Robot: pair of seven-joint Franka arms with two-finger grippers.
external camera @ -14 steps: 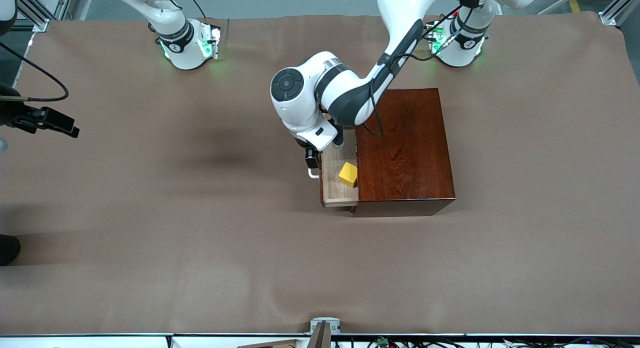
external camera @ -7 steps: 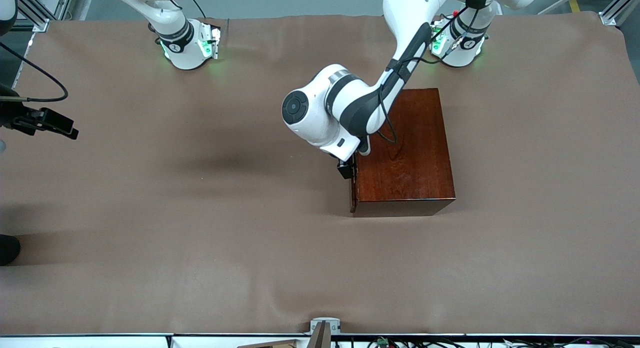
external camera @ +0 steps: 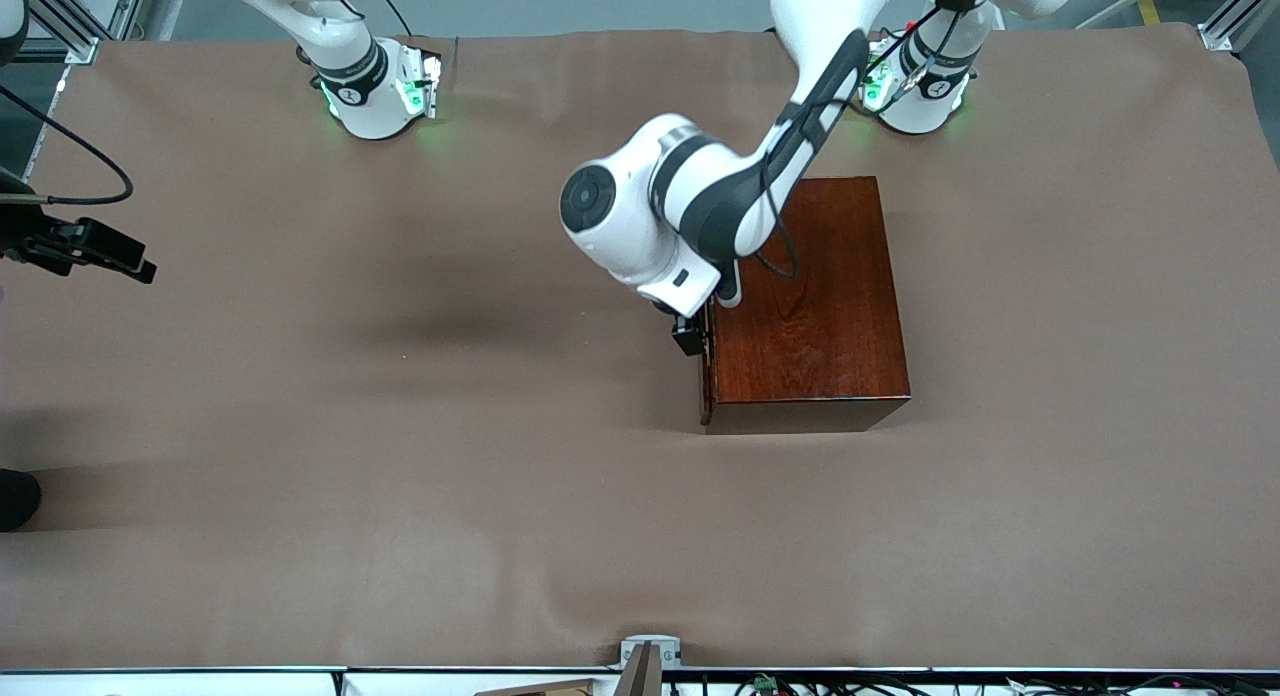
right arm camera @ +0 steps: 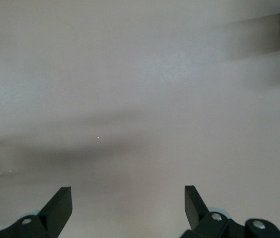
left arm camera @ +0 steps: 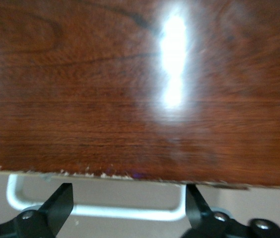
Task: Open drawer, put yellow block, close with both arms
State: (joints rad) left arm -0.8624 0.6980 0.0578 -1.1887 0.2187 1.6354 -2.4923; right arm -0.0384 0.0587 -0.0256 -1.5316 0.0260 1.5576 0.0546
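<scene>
left tool (external camera: 689,336) down at the drawer (external camera: 706,361) front, fingers (left arm camera: 60,201) spread apart at the white handle (left arm camera: 98,210) without pinching it; in the left wrist view, handle bar running past the left fingertip and reaching right up to the right one, glossy mahogany box (external camera: 808,301) filling the rest of the frame. no grip on anything.

right tool (right arm camera: 127,208) parked off at the right arm's end of the bench (external camera: 400,476), up above bare brown cloth, fingers wide apart, nothing between them; waiting.

drawer pushed flush into the box, dark front level with the box face, no pale wood tray showing from the front camera. yellow block nowhere in sight on the bench or on the box top; judged to be shut away inside the drawer, though not possible to confirm from these views.

progress, as a judgement: opening, placing and closing all look done, drawer home. left to do: draw the left tool clear of the handle and lift away. closing "with both arms" not borne out here, only the left arm at the drawer, right arm well apart from it.
</scene>
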